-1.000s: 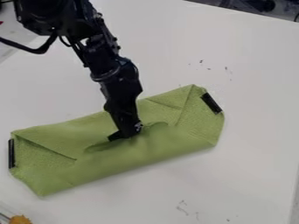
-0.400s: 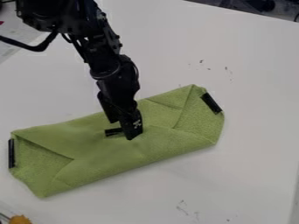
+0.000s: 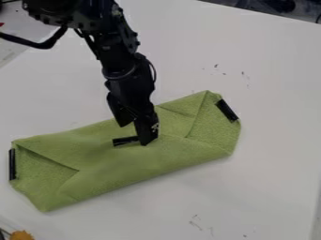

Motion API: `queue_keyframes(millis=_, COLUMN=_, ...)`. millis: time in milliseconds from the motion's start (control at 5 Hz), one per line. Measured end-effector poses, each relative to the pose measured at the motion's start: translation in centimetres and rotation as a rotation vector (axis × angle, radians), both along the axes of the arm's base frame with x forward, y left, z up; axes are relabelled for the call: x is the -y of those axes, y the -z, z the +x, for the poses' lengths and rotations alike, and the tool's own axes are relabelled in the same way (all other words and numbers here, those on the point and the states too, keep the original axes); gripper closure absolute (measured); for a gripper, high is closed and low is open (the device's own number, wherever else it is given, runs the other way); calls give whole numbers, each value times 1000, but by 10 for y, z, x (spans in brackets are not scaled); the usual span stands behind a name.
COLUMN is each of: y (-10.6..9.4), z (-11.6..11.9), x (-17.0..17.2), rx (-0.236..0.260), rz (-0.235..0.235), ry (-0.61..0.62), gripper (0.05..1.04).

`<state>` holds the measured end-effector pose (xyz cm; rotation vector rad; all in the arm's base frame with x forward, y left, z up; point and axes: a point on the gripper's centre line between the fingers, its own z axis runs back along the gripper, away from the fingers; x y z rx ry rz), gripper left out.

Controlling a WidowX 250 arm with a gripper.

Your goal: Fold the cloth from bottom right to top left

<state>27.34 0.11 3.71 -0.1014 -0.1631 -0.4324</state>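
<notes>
White tabletop (image 3: 270,140) spreads under nearly everything I see, with small dark marks (image 3: 216,66) scattered beyond the cloth's upper right and more near the bottom edge. Dark clutter (image 3: 276,5) fills the top right corner past the table's edge, and an orange object (image 3: 22,235), too cut off for me to name, pokes in at the bottom left.

My green cloth (image 3: 106,168) lies across the middle and left of the table, folded into a long band that slants from lower left up to upper right. Its ends carry folded-in, angled panels, and creases run across the top layer. I can see a black strip (image 3: 12,164) along the left end, another black strip (image 3: 227,110) by the upper right end, and a short black strip (image 3: 125,140) on the cloth's middle.

The black arm (image 3: 119,56) comes down from the top left, a dark cable (image 3: 44,45) looping off beside it. I have the gripper (image 3: 134,134) over the centre of the cloth, its two fingers spread and nothing between them. One fingertip is right beside the middle strip; whether it touches the fabric, I can't tell.
</notes>
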Motion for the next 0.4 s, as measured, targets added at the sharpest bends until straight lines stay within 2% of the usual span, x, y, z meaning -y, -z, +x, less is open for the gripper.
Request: queue_keyframes(millis=400, y=-11, z=-3, x=13, rx=-15, rz=44, ry=-186, gripper=83)
